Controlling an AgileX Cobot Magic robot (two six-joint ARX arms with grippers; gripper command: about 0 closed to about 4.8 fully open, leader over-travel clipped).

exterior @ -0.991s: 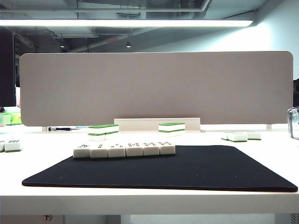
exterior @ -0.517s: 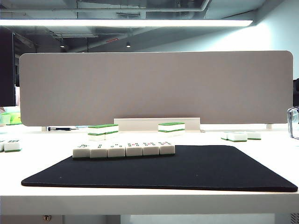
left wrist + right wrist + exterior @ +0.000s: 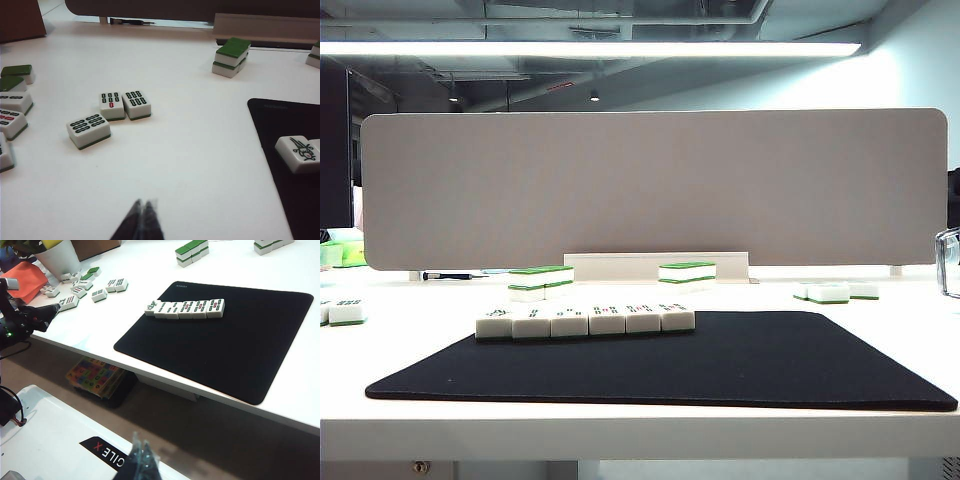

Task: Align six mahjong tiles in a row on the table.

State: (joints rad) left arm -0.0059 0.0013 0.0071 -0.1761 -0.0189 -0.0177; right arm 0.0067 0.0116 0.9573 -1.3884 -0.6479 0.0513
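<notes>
The six mahjong tiles (image 3: pixel 585 321) lie face up, touching side by side in one row along the far left part of the black mat (image 3: pixel 740 365) on the white table (image 3: pixel 620 425). In the right wrist view the row (image 3: pixel 185 308) is straight, and its bird-marked end tile (image 3: pixel 298 153) shows in the left wrist view. Neither gripper appears in the exterior view. My left gripper (image 3: pixel 142 206) hovers shut and empty over bare white table, left of the mat. My right gripper (image 3: pixel 140 449) is shut and empty, held back off the table's front edge above the robot's white base.
Loose face-up tiles (image 3: pixel 111 105) lie left of the mat. Green-topped stacks (image 3: pixel 540 282) (image 3: pixel 687 272) stand behind it, and more tiles (image 3: pixel 835 292) lie at the right. A beige partition panel (image 3: pixel 650 185) closes the back. A white pot (image 3: pixel 57 257) and orange cloth (image 3: pixel 27 280) sit far left.
</notes>
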